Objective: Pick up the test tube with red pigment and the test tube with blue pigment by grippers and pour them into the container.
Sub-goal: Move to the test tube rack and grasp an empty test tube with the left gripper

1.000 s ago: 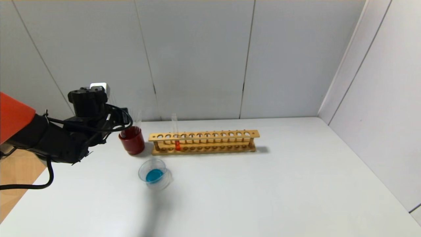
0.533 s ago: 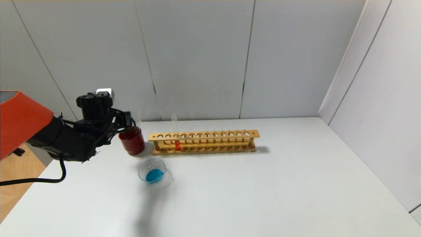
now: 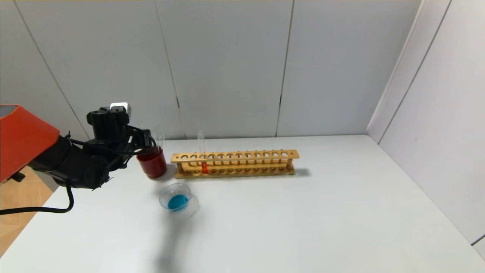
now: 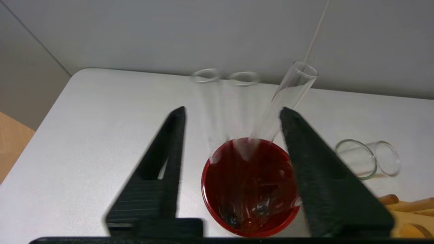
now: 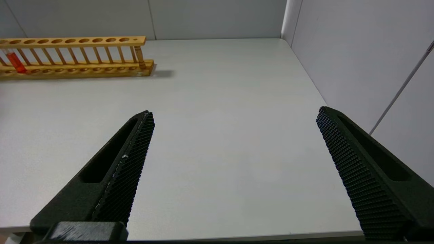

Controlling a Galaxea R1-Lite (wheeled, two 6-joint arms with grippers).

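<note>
1. Your left gripper [image 4: 232, 113] hangs just above the dark red cup [image 4: 251, 186], its two black fingers [image 4: 169, 149] spread apart on either side of the cup's mouth and closed on nothing.
2. Clear test tubes [image 4: 291, 91] lean in the cup between those fingers; in the left wrist view one stands sharp by the finger nearer the rack and two others show blurred, and none of them touches a pad.
3. Whether any of these is the blue-pigment tube you cannot tell; no teal colour shows in them.
4. Seen from the head camera, the left gripper [image 3: 146, 142] sits at the cup's [image 3: 152, 163] left, near the back wall.
5. Just right of the cup stands the wooden rack [image 3: 235, 163], and the test tube with red pigment [image 3: 202, 153] is upright in one of its holes toward the cup end.
6. Nearer you than the cup, on the white table [image 3: 303, 220], sits the container [image 3: 177, 199], a pool of blue in its bottom.
7. Your right gripper [image 5: 234, 115] is parked well to the right of the cup, past the rack's far end, fingers wide open over bare table and holding nothing.
</note>
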